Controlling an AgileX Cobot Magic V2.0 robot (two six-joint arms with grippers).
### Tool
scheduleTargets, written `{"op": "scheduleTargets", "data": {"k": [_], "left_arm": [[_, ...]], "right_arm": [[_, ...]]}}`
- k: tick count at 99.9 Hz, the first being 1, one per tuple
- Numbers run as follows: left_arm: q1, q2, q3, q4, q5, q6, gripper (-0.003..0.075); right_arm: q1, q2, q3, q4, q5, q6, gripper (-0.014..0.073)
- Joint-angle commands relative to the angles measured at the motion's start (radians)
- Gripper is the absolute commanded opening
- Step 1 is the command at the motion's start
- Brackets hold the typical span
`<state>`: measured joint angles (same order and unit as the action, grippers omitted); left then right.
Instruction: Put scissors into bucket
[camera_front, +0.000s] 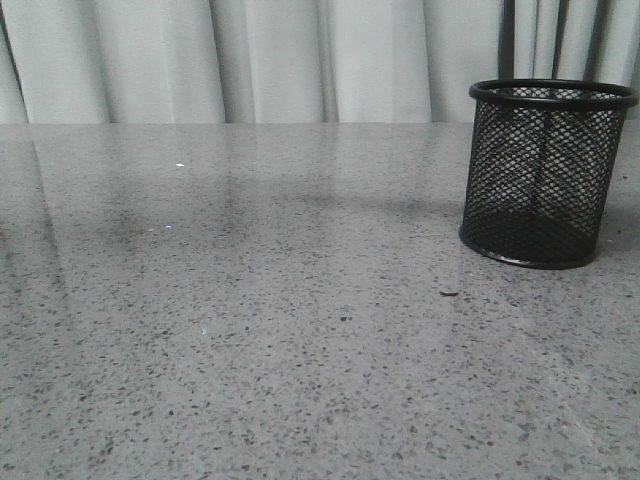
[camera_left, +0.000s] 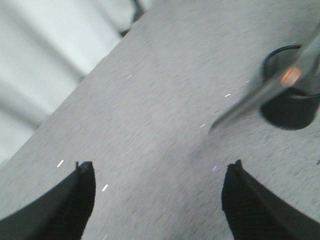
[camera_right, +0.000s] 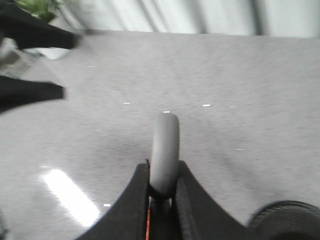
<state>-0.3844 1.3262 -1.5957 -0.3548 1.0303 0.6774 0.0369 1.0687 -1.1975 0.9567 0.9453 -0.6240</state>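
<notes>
The black wire-mesh bucket (camera_front: 545, 175) stands upright on the grey speckled table at the right. It also shows in the left wrist view (camera_left: 292, 100) and its rim in the right wrist view (camera_right: 287, 220). My right gripper (camera_right: 163, 167) is shut on the grey handle of the scissors (camera_right: 165, 145), with an orange lining showing between the fingers. In the left wrist view the scissors (camera_left: 255, 100) hang blurred in the air in front of the bucket, blades slanting down. My left gripper (camera_left: 160, 170) is open and empty above the table. Neither gripper shows in the front view.
A pale curtain (camera_front: 300, 60) hangs behind the table's far edge. A green plant in a white pot (camera_right: 42, 12) stands past the table, behind the left gripper's dark fingers (camera_right: 30, 92) in the right wrist view.
</notes>
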Motion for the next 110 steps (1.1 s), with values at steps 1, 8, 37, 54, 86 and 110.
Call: {"op": "scheduleTargets", "data": {"k": [1, 8, 37, 54, 86, 110], "left_arm": [[0.088, -0.054, -0.047, -0.026, 0.007, -0.021, 0.0492], [0.166, -0.075, -0.051, -0.026, 0.027, -0.023, 0.0492], [0.42, -0.159, -0.053, -0.046, 0.051, -0.037, 0.0492], [0.454, -0.183, -0.053, -0.044, 0.051, -0.044, 0.0492], [0.454, -0.185, -0.053, -0.049, 0.051, -0.046, 0.0492], [0.454, -0.185, -0.053, -0.064, 0.051, -0.046, 0.0492]], "right_arm": [[-0.004, -0.011, -0.099, -0.116, -0.038, 0.106, -0.0048], [-0.004, -0.011, -0.149, -0.243, -0.023, 0.184, -0.0048], [-0.004, -0.011, -0.279, -0.524, 0.157, 0.33, -0.0048], [-0.004, -0.011, -0.294, -0.566, 0.271, 0.338, -0.0048], [-0.004, 0.006, -0.29, -0.606, 0.324, 0.342, -0.0048], [0.0, 0.091, -0.29, -0.607, 0.328, 0.342, -0.0049]]}}
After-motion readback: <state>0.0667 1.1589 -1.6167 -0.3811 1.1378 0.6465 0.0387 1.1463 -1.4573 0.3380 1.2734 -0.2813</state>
